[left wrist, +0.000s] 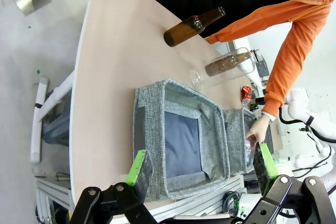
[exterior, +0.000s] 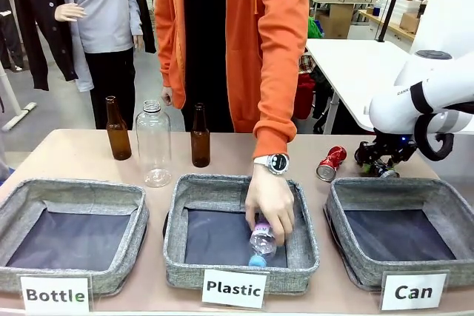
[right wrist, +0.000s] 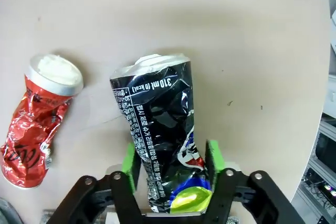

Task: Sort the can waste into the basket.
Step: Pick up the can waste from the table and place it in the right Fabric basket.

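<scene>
The right fingers [right wrist: 129, 162] are clenched on the black can [right wrist: 157, 129], one green pad pressed to each side of its crumpled body near the end with the yellow-green mark. The can's silver end points away from the wrist, and it sits low over the table [exterior: 67, 155], though I can't tell whether it is resting there or just lifted. This is happening behind the far rim of the Can basket [exterior: 392, 187], the right-hand one of three grey baskets, with its white "Can" sign [exterior: 413, 291] at the front edge. The red can [exterior: 331, 163] lies on its side on the table, just beside the black one and near the far left corner of that basket, touched by nothing.

The left fingers [left wrist: 138, 165] are spread wide and released, raised on the near side of the Bottle basket [left wrist: 152, 129] with nothing between them.

Across the table a person in an orange jacket reaches a hand [exterior: 270, 201] with a wristwatch into the middle Plastic basket [exterior: 222, 183], holding a clear plastic bottle [exterior: 261, 240] with a blue cap against the lining. Behind the baskets stand two brown glass bottles [exterior: 117, 129] and a tall clear bottle [exterior: 153, 144] between them, all upright
</scene>
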Controlling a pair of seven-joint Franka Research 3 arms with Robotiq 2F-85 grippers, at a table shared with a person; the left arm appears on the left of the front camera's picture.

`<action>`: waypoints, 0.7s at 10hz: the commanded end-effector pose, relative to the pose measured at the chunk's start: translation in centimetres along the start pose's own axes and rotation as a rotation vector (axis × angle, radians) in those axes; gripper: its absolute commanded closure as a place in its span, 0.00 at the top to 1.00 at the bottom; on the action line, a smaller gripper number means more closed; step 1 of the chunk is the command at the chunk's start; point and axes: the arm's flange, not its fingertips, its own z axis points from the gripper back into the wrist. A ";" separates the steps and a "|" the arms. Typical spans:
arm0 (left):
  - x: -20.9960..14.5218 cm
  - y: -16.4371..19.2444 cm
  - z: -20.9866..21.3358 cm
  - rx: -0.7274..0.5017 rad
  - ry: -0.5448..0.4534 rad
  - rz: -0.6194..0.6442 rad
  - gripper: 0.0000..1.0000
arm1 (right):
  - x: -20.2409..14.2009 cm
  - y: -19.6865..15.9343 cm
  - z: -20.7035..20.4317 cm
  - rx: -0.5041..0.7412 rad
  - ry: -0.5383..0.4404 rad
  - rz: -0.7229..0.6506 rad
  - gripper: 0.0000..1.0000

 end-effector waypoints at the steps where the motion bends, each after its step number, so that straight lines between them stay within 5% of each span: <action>1: 0.2 0.0 0.0 -0.016 -0.015 -0.022 1.00 | 0.4 0.6 -0.1 -0.052 -0.019 -0.026 0.00; 5: 0.2 0.0 0.0 -0.016 -0.015 -0.022 1.00 | 0.4 0.5 0.0 -0.052 -0.026 -0.025 0.00; 7: 0.2 0.0 0.0 -0.016 -0.015 -0.022 1.00 | -0.5 -0.6 3.2 -0.027 -0.090 -0.020 0.00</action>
